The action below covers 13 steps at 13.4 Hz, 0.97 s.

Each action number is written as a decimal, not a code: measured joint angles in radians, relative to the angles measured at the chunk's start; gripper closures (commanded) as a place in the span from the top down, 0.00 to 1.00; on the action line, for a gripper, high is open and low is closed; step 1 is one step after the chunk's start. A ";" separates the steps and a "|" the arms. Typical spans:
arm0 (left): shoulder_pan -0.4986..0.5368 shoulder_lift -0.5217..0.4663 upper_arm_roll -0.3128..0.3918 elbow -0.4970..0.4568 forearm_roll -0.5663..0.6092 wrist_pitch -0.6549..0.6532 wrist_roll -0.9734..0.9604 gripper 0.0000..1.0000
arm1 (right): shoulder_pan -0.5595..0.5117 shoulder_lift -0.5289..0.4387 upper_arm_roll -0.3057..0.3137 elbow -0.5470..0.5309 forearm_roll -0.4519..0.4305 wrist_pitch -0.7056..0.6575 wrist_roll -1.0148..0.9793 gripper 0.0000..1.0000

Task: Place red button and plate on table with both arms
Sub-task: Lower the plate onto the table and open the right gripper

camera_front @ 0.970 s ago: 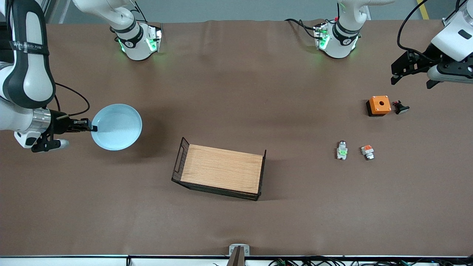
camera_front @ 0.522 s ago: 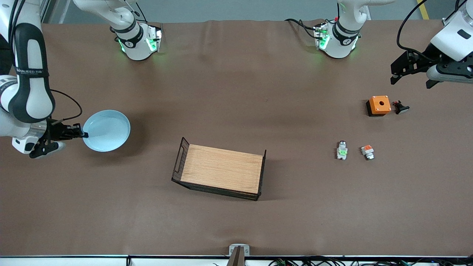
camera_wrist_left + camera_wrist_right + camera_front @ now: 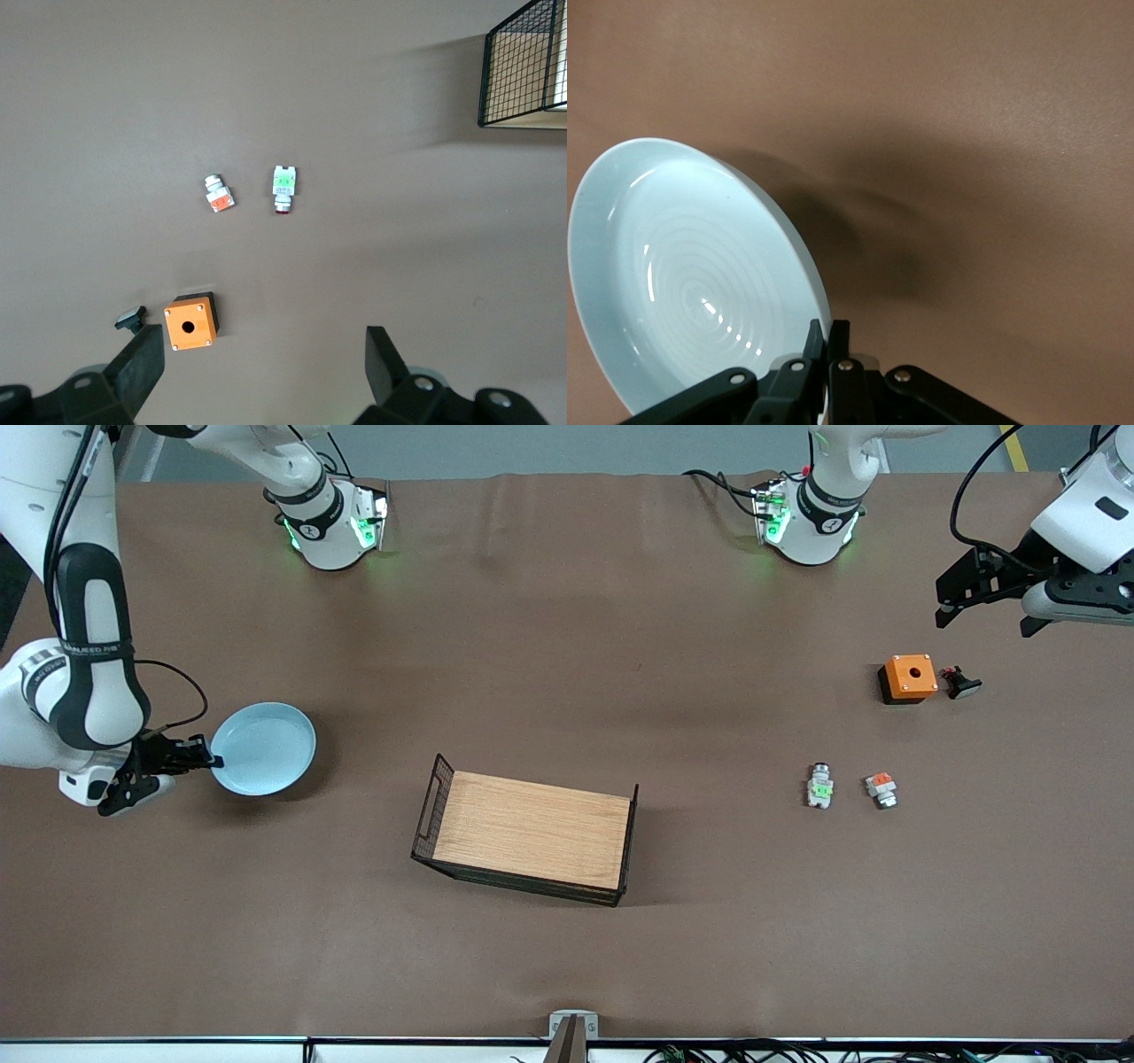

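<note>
Pinching the plate [image 3: 263,747] by its rim, the right gripper [image 3: 209,760] holds it low over the table [image 3: 567,965], toward the right arm's end from the tray [image 3: 530,840]; the right wrist view shows the fingers pressed together on the rim and the dish casting a shadow on the cloth, so I judge it is not quite set down. The tray, at the table's middle, has a bare wooden top. Toward the left arm's end from the tray, the button [image 3: 820,786] with the green middle lies on the cloth, apart from both arms, with an orange-topped part [image 3: 881,789] just beside it and an orange box [image 3: 908,677] farther from the front camera. The left gripper [image 3: 985,598] waits over the table, its fingers spread and empty. By my reading the button's half is not begun; releasing the plate also remains.
</note>
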 measured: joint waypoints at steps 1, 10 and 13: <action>0.000 0.000 -0.002 -0.005 0.000 -0.001 -0.001 1.00 | -0.001 0.016 0.002 0.000 0.018 0.009 -0.018 0.03; 0.000 0.000 -0.007 -0.018 0.000 -0.001 -0.004 1.00 | -0.005 0.064 0.010 0.003 0.049 0.076 -0.088 0.07; 0.003 0.000 -0.007 -0.019 0.000 -0.001 -0.013 1.00 | -0.007 0.070 0.012 0.003 0.049 0.084 -0.098 0.14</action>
